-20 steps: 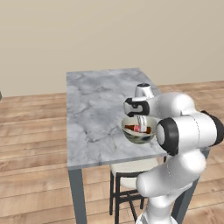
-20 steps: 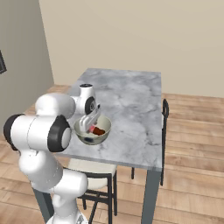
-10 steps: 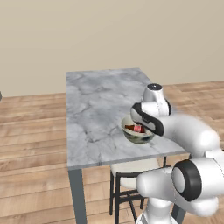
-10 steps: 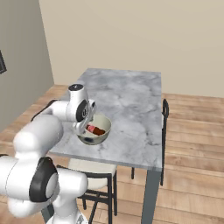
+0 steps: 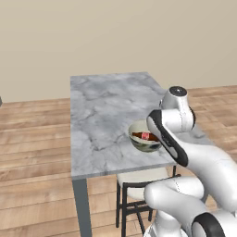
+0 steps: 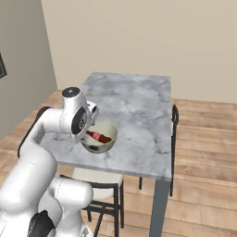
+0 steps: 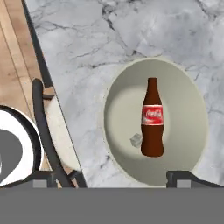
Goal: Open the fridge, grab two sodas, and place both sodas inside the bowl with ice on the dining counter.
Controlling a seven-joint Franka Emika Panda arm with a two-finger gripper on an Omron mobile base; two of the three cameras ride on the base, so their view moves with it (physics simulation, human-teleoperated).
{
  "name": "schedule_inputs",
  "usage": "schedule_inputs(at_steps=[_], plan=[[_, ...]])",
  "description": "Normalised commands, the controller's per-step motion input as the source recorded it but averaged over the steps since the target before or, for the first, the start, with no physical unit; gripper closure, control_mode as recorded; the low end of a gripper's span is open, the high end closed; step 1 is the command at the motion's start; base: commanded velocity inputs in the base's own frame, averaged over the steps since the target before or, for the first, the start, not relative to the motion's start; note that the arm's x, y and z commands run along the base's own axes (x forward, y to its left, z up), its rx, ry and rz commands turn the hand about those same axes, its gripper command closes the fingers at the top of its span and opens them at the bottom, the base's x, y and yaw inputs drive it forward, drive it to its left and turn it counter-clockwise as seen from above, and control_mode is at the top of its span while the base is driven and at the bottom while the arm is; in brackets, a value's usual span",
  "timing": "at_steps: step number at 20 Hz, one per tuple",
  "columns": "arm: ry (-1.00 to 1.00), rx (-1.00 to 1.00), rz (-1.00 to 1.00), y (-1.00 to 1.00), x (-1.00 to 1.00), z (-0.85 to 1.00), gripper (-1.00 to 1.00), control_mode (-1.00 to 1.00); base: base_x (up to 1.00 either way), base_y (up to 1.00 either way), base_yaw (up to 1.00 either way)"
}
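Since a second ago my arm has swung aside; my tool hangs spread and empty above the bowl, where the bottle lies inside.

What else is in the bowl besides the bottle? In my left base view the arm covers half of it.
Observer: In the hand view, the bowl holds the brown bottle lying flat and one small ice cube beside it. There is no red can in it.
Operator: Is the gripper carrying anything?
Observer: No. The gripper is open over the bowl's rim, with nothing between its fingers.
Operator: Anything on the counter's other side?
Observer: In the right base view, a dark chair stands against the dining counter.
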Motion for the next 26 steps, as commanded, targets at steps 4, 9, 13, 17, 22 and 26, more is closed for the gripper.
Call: schedule_inputs(at_steps=[4,9,13,17,22,26], plan=[[0.00,0.20,-0.37,-0.02,-0.85,0.22,-1.00,-1.00,0.00,0.00,0.00],[-0.01,0.20,-0.43,0.00,-0.89,0.12,-1.00,-1.00,0.00,0.00,0.00],[-0.03,0.18,-0.44,0.00,-0.88,0.09,-1.00,-1.00,0.00,0.00,0.00],[-0.05,0.16,-0.42,0.00,-0.91,0.09,-1.00,-1.00,0.00,0.00,0.00],[-0.07,0.14,-0.41,0.00,-0.98,0.02,-1.00,-1.00,0.00,0.00,0.00],[-0.03,0.11,-0.37,0.00,-0.95,-0.01,-1.00,-1.00,0.00,0.00,0.00]])
